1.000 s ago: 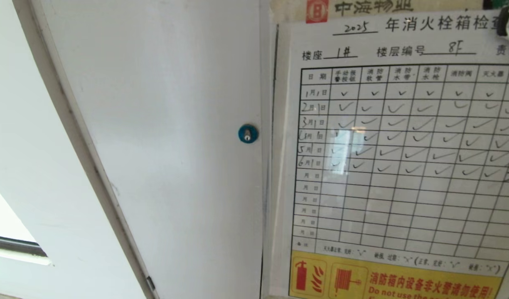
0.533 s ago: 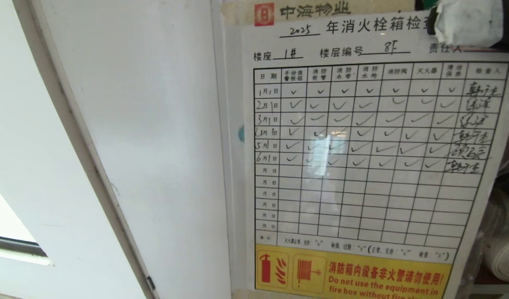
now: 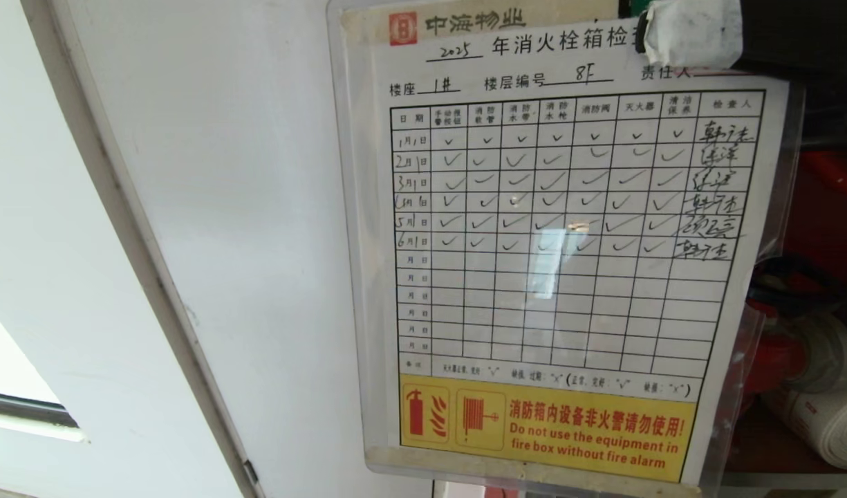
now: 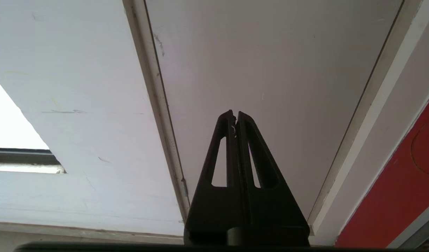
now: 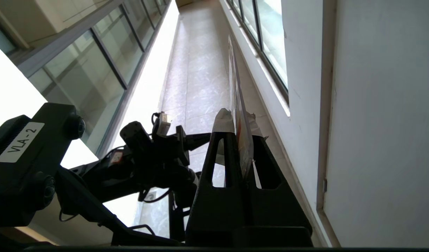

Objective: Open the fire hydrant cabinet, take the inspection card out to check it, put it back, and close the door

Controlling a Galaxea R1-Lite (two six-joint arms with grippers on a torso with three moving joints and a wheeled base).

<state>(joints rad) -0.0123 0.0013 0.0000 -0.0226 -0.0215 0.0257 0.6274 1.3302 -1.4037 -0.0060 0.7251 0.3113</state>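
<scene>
The inspection card (image 3: 554, 242), a white table sheet with a yellow warning strip in a clear sleeve, hangs upright close before the head camera. My right gripper (image 3: 689, 31) pinches its top right corner with tape-wrapped fingertips. In the right wrist view the card (image 5: 235, 84) shows edge-on, and the right gripper (image 5: 238, 117) is shut on it. Behind the card's right edge is the fire hydrant cabinet's red interior (image 3: 827, 207) with a white rolled hose (image 3: 821, 415). The cabinet's door is out of view. My left gripper (image 4: 234, 113) is shut and empty, parked low facing the white panel.
A plain white door (image 3: 222, 207) with a grey frame (image 3: 140, 242) fills the left half of the head view, behind the card. A window opening (image 3: 15, 387) sits at the lower left. The right wrist view looks along a tiled corridor (image 5: 200, 70), with robot parts (image 5: 147, 157) beside the gripper.
The right gripper has carried the card leftward across the head view, now covering the white door's blue lock and uncovering the red cabinet interior at right. The white door and left gripper stayed still.
</scene>
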